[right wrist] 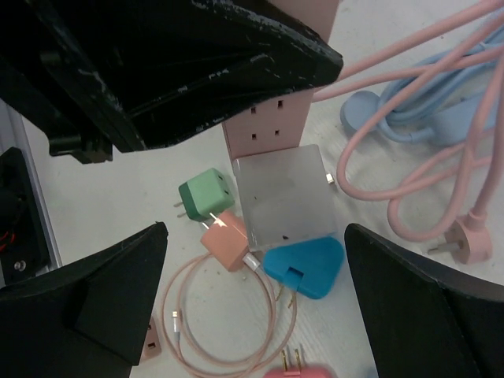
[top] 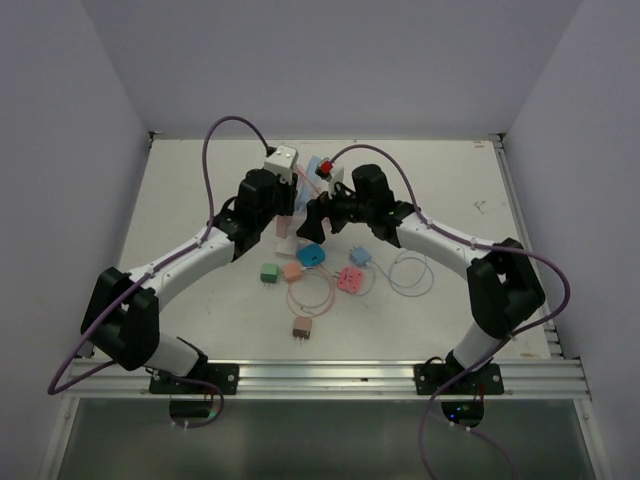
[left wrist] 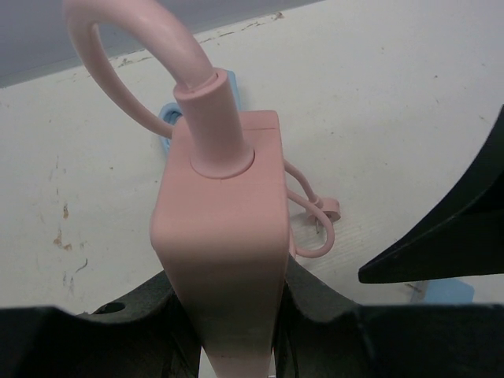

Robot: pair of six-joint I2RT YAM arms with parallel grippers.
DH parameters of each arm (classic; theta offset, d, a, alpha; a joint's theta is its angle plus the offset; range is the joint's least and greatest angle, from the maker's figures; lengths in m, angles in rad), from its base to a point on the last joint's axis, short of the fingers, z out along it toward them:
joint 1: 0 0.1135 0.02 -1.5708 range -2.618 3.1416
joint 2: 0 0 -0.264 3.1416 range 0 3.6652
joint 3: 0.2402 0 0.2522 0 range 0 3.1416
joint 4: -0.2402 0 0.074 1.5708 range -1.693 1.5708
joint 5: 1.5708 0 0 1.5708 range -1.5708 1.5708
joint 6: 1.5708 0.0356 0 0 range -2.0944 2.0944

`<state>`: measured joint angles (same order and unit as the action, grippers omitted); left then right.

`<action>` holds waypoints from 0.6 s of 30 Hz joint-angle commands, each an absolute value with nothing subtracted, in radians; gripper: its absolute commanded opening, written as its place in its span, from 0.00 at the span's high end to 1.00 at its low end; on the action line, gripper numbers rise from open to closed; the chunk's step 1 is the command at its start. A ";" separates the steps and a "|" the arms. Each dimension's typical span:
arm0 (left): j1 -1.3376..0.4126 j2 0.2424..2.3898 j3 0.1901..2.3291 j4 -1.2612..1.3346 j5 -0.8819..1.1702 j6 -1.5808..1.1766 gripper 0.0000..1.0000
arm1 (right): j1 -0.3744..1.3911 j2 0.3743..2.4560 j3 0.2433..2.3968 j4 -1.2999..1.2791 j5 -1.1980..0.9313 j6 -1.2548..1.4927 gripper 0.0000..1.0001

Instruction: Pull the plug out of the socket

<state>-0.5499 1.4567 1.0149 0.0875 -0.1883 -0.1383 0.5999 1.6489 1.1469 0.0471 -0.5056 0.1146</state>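
A pink socket strip (left wrist: 224, 236) stands on end, and my left gripper (left wrist: 236, 299) is shut on its sides; a pink cable leaves its top. In the right wrist view the strip's socket face (right wrist: 272, 126) shows, with a silver-grey plug block (right wrist: 283, 197) seated on its lower end. My right gripper (right wrist: 254, 228) is open wide, with one finger on each side of that plug and touching nothing. In the top view the left gripper (top: 286, 215) and right gripper (top: 318, 222) meet at the table's middle, and the strip (top: 287, 228) shows between them.
Loose chargers lie on the table: green (right wrist: 206, 194), peach (right wrist: 228, 240) with a pink cable loop (right wrist: 236, 331), a blue triangular plug (right wrist: 305, 264), a pink plug (top: 350, 280), a light blue one (top: 360, 257) and a brown one (top: 301, 328). Pink and blue cables (right wrist: 409, 118) lie behind.
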 commanded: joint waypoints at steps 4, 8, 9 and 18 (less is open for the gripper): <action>-0.543 1.374 1.017 0.255 -0.206 -0.161 1.00 | 0.621 1.755 1.262 0.055 -0.569 0.063 0.01; -0.543 1.367 1.011 0.265 -0.199 -0.164 1.00 | 0.624 1.790 1.281 0.051 -0.566 0.054 0.01; -0.542 1.368 1.009 0.265 -0.198 -0.169 1.00 | 0.624 1.798 1.285 0.049 -0.565 0.049 0.01; -0.541 1.361 1.006 0.273 -0.187 -0.172 1.00 | 0.624 1.855 1.307 0.031 -0.563 0.023 0.06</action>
